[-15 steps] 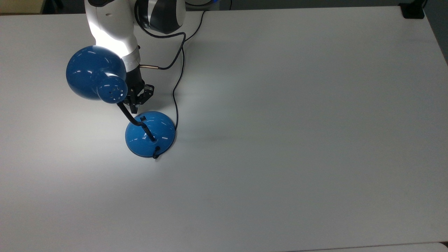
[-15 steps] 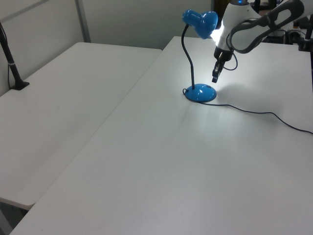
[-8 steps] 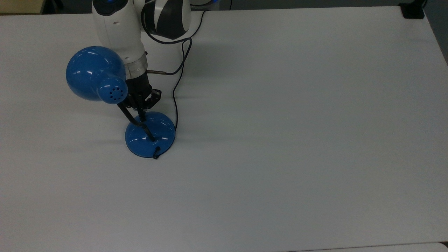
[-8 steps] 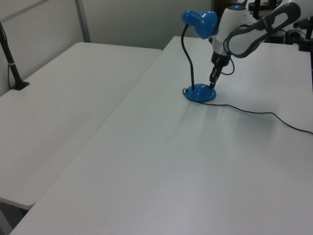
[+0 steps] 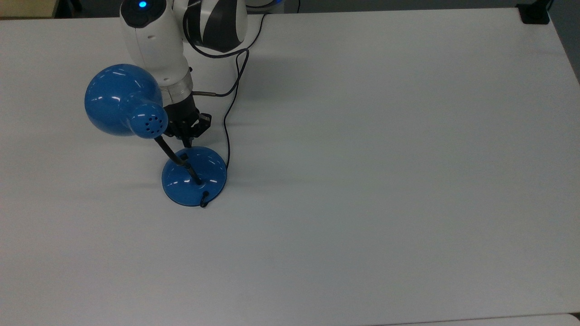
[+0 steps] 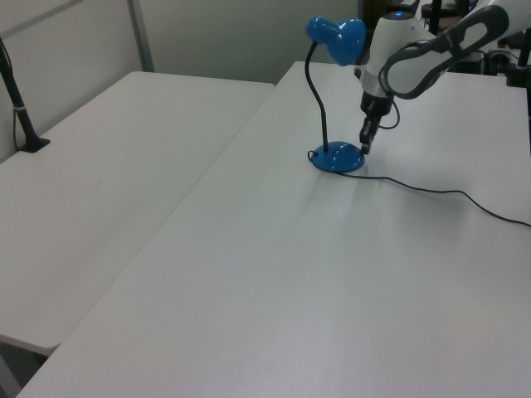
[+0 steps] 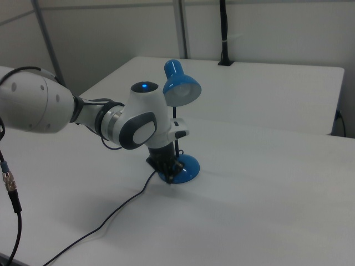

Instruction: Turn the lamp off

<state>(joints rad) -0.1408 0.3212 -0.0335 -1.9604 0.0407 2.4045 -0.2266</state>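
You get the worktop (image 5: pixel 362 181) from overhead, and from two raised, farther, opposite side views sharing the lamp (image 6: pixel 336 157).

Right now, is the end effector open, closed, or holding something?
End effector: closed; it holds nothing and hangs just over the edge of the lamp base.

The glossy blue dome-shaded desk lamp (image 5: pixel 194 175) stands on the flat white surface (image 5: pixel 385 158), toward the top view's left. The black two-finger claw (image 5: pixel 186 141) sits at the base's upper edge, perhaps touching it. A thin black cord (image 5: pixel 228 122) runs along the top view's right of the claw.
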